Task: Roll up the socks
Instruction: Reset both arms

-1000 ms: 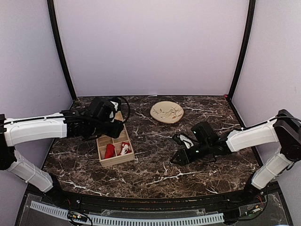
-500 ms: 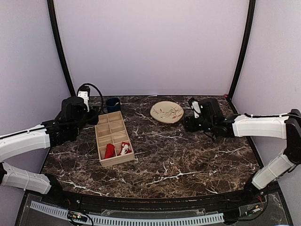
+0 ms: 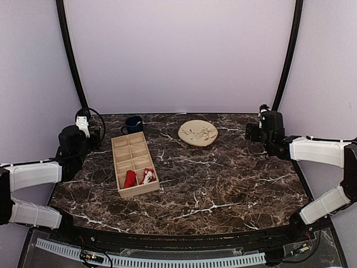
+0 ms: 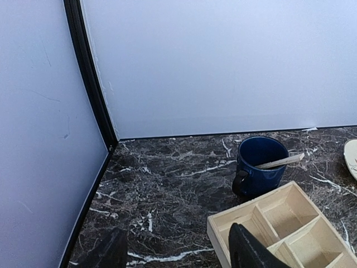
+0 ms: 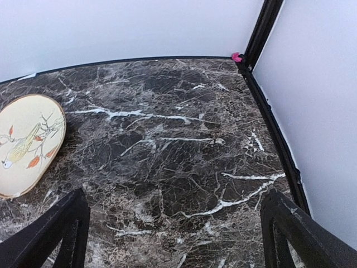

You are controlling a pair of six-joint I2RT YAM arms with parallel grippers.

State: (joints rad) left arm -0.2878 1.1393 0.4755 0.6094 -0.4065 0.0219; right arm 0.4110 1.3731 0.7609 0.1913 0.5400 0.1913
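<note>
My left gripper point(image 4: 178, 230) and right gripper point(image 5: 175, 194) hang spread and empty at the surface's point(image 3: 223, 190) far corners, well apart from the socks point(image 3: 130, 178) in the tray point(image 3: 115, 162).

1. The left arm has pulled back. A second ago the left hand point(image 4: 178, 240) hung over the far end of the wooden tray point(image 3: 115, 164); now it sits by the left wall, clear of the tray.
2. With that arm gone, the blue mug point(image 3: 133, 124) behind the tray is uncovered.
3. The right hand point(image 5: 174, 212) has left its low spot over the middle of the desk point(image 3: 223, 184). It passed just right of the plate point(image 3: 197, 133) and is now raised at the far right corner.
4. The right hand's jaws have spread wider, and the left hand's have parted further too, with nothing between either pair.
</note>
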